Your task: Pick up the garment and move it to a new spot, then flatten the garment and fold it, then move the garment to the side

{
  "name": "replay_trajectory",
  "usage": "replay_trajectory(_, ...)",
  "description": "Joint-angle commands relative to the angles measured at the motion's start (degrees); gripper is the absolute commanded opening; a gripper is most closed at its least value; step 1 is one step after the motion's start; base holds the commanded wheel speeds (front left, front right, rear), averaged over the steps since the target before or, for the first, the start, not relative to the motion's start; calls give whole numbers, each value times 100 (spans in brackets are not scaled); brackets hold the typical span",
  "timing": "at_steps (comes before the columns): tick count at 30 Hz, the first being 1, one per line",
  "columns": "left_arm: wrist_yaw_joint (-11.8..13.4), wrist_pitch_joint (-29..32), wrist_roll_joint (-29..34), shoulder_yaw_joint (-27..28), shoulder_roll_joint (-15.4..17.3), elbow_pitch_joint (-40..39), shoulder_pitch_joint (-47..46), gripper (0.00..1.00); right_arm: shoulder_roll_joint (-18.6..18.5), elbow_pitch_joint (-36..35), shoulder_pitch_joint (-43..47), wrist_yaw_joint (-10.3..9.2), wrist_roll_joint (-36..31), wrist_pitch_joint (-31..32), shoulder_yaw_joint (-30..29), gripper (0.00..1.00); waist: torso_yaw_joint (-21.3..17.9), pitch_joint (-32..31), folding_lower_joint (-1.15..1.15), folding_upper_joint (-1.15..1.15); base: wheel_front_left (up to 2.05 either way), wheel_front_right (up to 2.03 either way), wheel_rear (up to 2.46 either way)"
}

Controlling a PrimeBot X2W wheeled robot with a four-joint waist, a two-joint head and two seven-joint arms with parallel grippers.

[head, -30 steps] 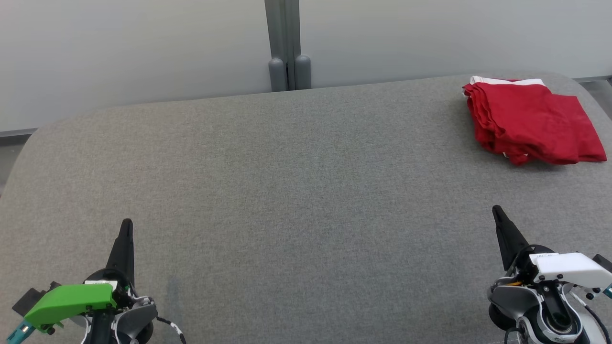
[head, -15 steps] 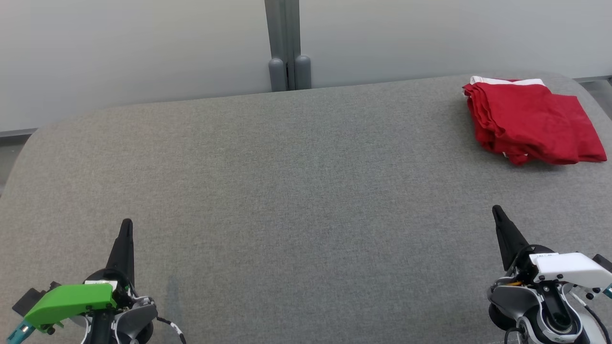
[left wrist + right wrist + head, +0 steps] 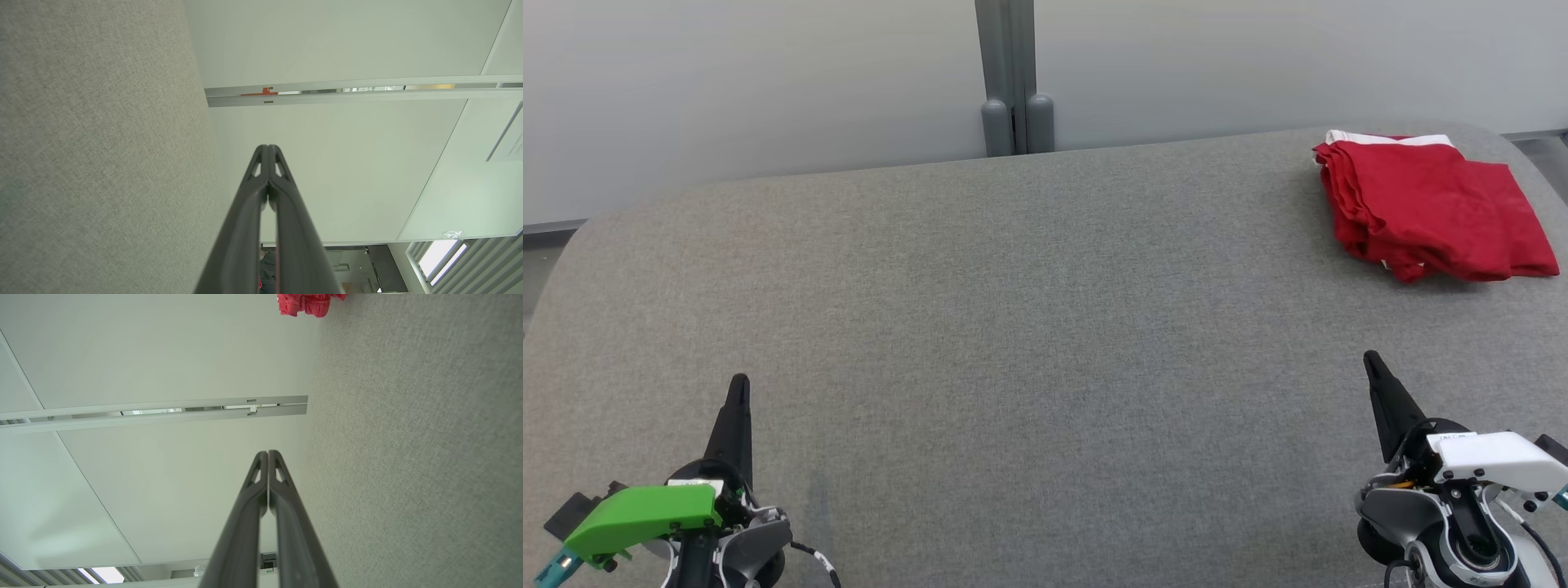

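The garment (image 3: 1433, 206) is red with a white band, folded into a rough rectangle at the far right of the grey table (image 3: 1029, 327). A red corner of the garment (image 3: 310, 303) peeks in at the top of the right wrist view. My left gripper (image 3: 738, 384) hovers above the table at the near left, shut and holding nothing; its fingertips (image 3: 267, 148) meet in the left wrist view. My right gripper (image 3: 1370, 358) sits at the near right, well short of the garment, also shut and holding nothing, tips (image 3: 268, 452) pressed together.
A pale wall with a grey post (image 3: 1010, 77) runs behind the table's far edge. The table's rounded corners fall away at the far left and far right. Wide bare grey fabric lies between the two grippers.
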Motion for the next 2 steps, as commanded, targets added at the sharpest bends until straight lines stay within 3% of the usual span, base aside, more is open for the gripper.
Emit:
replay_trajectory(1, -33, 20, -5, 15, 7, -11, -63, 0, -2, -29, -33, 4, 39, 19, -10, 0, 0, 0, 0, 0, 0, 0, 0)
replay_trajectory(2, -33, 20, -5, 15, 7, -11, -63, 0, -2, -29, -33, 4, 39, 19, -10, 0, 0, 0, 0, 0, 0, 0, 0)
